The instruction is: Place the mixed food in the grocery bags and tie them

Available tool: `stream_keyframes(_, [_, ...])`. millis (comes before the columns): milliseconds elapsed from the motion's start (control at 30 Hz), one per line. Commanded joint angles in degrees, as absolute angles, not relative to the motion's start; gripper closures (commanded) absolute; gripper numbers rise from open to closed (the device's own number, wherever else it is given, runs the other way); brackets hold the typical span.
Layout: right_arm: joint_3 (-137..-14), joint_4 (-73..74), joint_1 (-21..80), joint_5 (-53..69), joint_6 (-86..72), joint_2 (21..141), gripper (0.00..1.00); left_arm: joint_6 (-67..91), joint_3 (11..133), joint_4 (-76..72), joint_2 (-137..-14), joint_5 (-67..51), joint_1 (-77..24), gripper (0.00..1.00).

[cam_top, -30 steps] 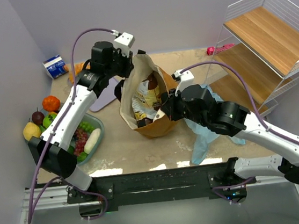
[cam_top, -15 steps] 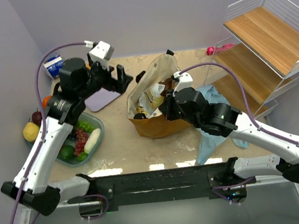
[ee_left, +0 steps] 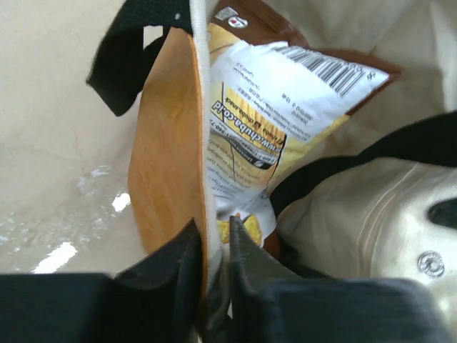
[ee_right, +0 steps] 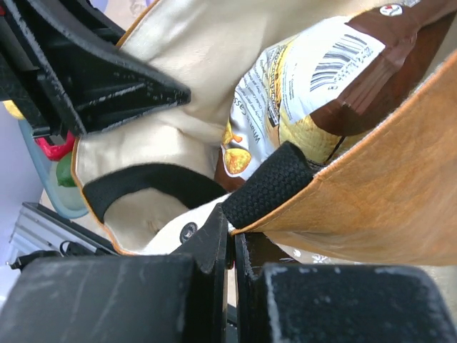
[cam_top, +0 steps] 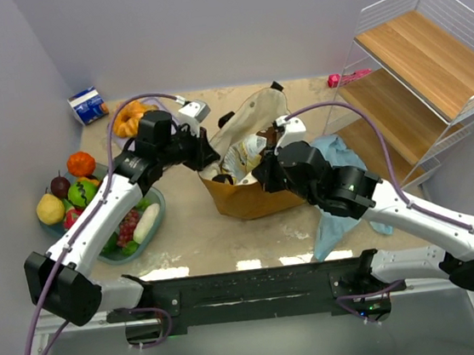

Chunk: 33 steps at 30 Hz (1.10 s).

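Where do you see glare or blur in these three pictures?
Top external: glare patches on the table near its front edge. Left wrist: the left gripper is blurred, close to the lens; the snack packet print is readable. Right wrist: the tote is evenly lit, without glare.

My left hand (cam_top: 204,154) reaches toward 2 o'clock, my right hand (cam_top: 264,174) toward 10 o'clock; both pinch shut on the tote (cam_top: 249,203).

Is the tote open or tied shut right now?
Open: the tote gapes, snack packet visible inside; left gripper and right gripper each pinch its rim.
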State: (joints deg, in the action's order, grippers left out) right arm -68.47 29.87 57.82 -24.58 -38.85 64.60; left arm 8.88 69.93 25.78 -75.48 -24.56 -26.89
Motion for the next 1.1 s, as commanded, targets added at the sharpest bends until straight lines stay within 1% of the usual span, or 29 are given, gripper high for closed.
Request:
stream_keyframes(0, [-72.0, 25.9, 57.7, -26.8, -37.9, 62.2, 1.0, 10.2, 74.9, 18.6, -77.2, -24.9, -26.7, 1.0])
stream_keyframes(100, [-75.7, 26.7, 57.7, -26.7, -36.4, 62.1, 1.0, 11.2, 79.9, 14.9, -77.1, -24.4, -26.7, 1.0])
stream_keyframes(167, [-76.2, 25.6, 57.8, -25.8, -35.8, 61.6, 1.0, 11.6, 81.8, 12.2, -77.2, -23.6, -26.7, 1.0])
stream_keyframes(267, [-73.5, 23.1, 57.7, -25.6, -35.5, 60.8, 1.0, 11.1, 83.8, 10.5, -78.1, -20.2, -26.7, 1.0])
stream_keyframes(367, [-69.8, 21.9, 57.7, -27.8, -36.1, 61.1, 1.0, 11.5, 86.1, 14.1, -81.7, -16.6, -25.5, 1.0])
stream_keyframes(467, [-67.3, 22.1, 56.9, -29.1, -36.6, 62.4, 1.0, 14.1, 85.5, 14.9, -85.2, -17.1, -22.4, 1.0])
stream_keyframes(533, [-65.9, 21.5, 55.6, -28.5, -36.8, 63.3, 1.0, 15.9, 83.1, 12.8, -86.5, -18.1, -20.6, 1.0])
stream_keyframes(667, [-64.7, 20.3, 53.2, -26.5, -37.7, 63.5, 1.0, 16.1, 80.4, 10.4, -87.7, -20.0, -19.4, 1.0])
stream_keyframes(800, [-65.7, 18.3, 53.2, -24.6, -37.3, 63.3, 1.0, 14.9, 80.9, 9.5, -88.3, -20.1, -19.4, 1.0])
stream_keyframes(867, [-66.9, 17.4, 53.2, -20.6, -36.3, 64.3, 1.0, 13.7, 81.5, 9.4, -88.0, -19.1, -19.4, 1.0])
stream_keyframes(933, [-69.9, 19.4, 53.1, -17.7, -34.7, 66.9, 1.0, 12.6, 82.4, 9.8, -87.5, -18.9, -18.9, 1.0])
stream_keyframes(1000, [-72.8, 22.1, 53.2, -17.7, -34.2, 68.5, 1.0, 12.3, 83.8, 10.6, -87.3, -19.9, -17.8, 1.0])
stream_keyframes(1033, [-73.4, 23.9, 53.2, -18.5, -33.5, 68.4, 0.93, 12.5, 84.3, 11.6, -87.4, -21.5, -16.2, 1.0])
stream_keyframes(1067, [-73.7, 24.2, 53.1, -20.3, -33.0, 68.2, 0.91, 12.6, 85.2, 12.0, -87.6, -22.4, -15.3, 1.0])
